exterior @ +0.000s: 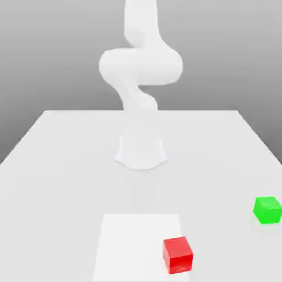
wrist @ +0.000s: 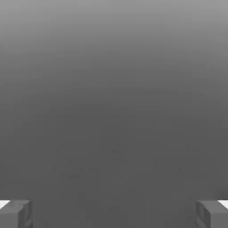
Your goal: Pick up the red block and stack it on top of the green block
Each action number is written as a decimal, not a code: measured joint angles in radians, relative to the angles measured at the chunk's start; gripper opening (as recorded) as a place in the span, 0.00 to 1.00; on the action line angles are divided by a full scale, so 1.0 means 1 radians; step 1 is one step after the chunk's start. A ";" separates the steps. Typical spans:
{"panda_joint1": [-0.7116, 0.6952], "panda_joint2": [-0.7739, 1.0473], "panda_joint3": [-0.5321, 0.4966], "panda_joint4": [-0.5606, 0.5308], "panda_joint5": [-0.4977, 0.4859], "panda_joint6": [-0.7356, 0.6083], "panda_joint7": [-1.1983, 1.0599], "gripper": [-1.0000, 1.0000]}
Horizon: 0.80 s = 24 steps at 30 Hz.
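Exterior view first: the red block sits low in the frame, just right of centre, on the corner of a paler square patch on the table. The green block is further up and hard against the right edge, well apart from the red one, both flat on the surface. My arm rises at upper centre, far behind them, so the red cube lies toward the bottom of the frame from me and a little right. It's a cube, so no long axis to line up with. On the hand view my gripper has its fingers spread wide at the two lower corners, nothing between them, grey ahead. No labels or writing on either block.
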 joint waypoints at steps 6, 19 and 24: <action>0.014 0.224 0.023 -0.051 -0.008 0.092 -0.008 0.50; 0.055 0.695 0.065 -0.158 -0.029 0.284 -0.021 0.50; 0.071 0.876 0.074 -0.195 -0.035 0.365 -0.027 0.50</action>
